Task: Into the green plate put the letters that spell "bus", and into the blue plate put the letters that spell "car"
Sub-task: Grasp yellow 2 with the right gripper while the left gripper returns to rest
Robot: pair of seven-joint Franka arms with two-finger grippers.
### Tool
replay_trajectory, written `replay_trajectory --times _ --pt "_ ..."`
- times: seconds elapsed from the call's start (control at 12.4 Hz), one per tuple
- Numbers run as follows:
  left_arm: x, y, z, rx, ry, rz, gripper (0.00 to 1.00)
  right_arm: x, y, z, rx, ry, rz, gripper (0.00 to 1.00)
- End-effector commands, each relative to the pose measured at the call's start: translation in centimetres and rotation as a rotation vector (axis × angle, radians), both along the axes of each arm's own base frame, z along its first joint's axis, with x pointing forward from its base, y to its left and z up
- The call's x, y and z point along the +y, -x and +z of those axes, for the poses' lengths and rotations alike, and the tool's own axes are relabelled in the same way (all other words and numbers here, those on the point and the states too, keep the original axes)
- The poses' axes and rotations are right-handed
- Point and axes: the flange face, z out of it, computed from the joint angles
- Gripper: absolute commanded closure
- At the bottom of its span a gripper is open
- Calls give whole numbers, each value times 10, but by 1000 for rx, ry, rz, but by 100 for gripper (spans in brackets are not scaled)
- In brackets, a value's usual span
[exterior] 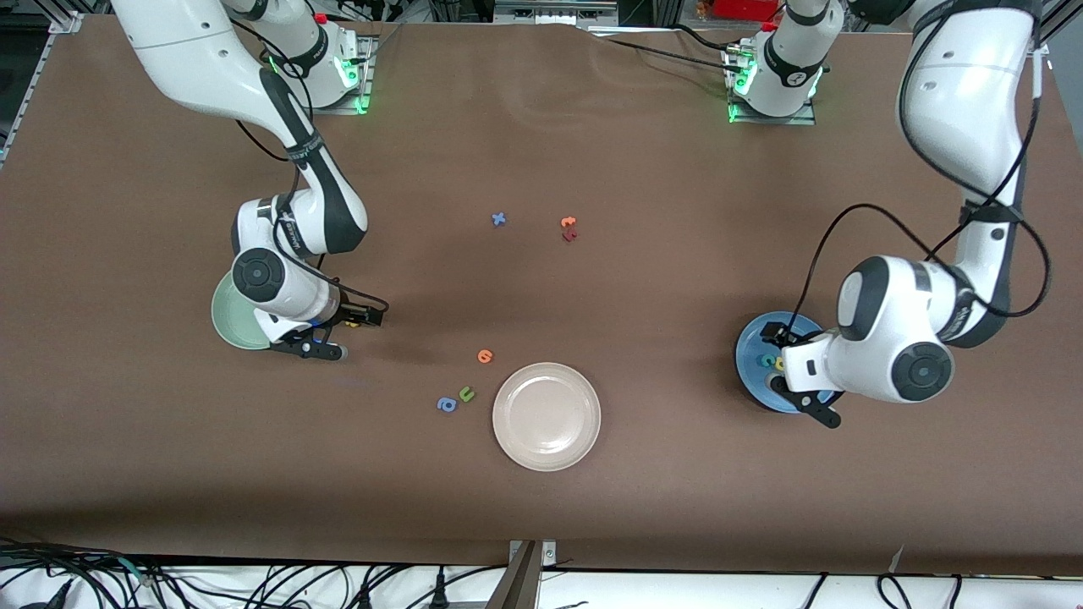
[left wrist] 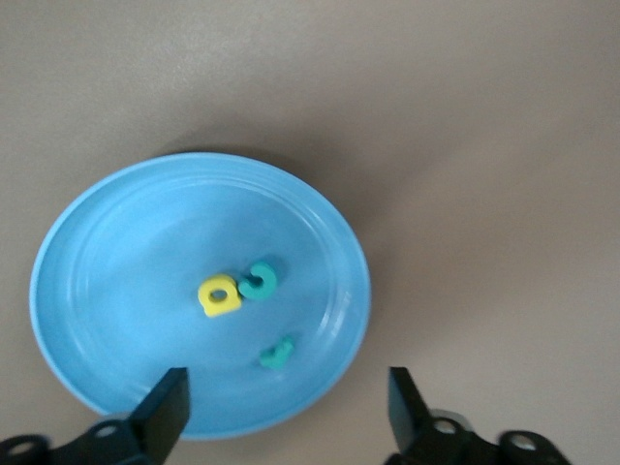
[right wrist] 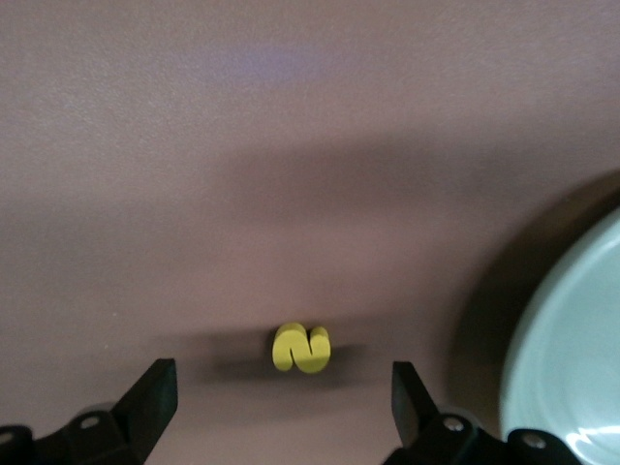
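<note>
A: In the front view, where is everything?

B: The left gripper [exterior: 799, 397] hangs over the blue plate [exterior: 749, 359] at the left arm's end of the table; the right gripper [exterior: 343, 334] is low beside the green plate [exterior: 227, 326] at the right arm's end. Between them sit a cream-white plate [exterior: 546, 415], an orange letter [exterior: 484, 356], a green "u" [exterior: 466, 393] and a blue "a" [exterior: 446, 404], with a blue "x" [exterior: 498, 219] and an orange and dark red pair [exterior: 568, 228] farther from the camera. None of those but the "u" belong to either word, which is probably why the others lie apart from both plates.

A: And the left wrist view?

B: Its fingers [left wrist: 165, 412] stand spread, gripping nothing. In the blue plate lie the yellow "a" [left wrist: 219, 295], touching the teal "c" [left wrist: 259, 281], and the thin teal "r" [left wrist: 276, 353] nearby. "Car" looks finished.

A: The right wrist view?

B: Released too, fingers [right wrist: 150, 397] straddling a yellow "s" [right wrist: 301, 348] that rests on the table just beside the green plate's rim. I'd say it is lined up for a pinch. The "b" I cannot find.
</note>
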Motion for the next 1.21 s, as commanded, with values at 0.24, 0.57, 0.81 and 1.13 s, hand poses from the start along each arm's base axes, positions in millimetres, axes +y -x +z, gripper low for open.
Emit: replay_trajectory --times 0.24,0.57,0.81,1.13 --pt "2 37 139 6 -54 168 0 0 5 -15 0 -6 6 14" --pt "38 98 257 -179 -80 252 0 -1 5 -15 0 -6 6 42" --pt "50 139 293 -352 -71 354 0 -5 4 -15 -2 -6 16 53" --pt "36 160 298 -275 -121 504 0 -8 -2 -12 -36 -14 11 49"
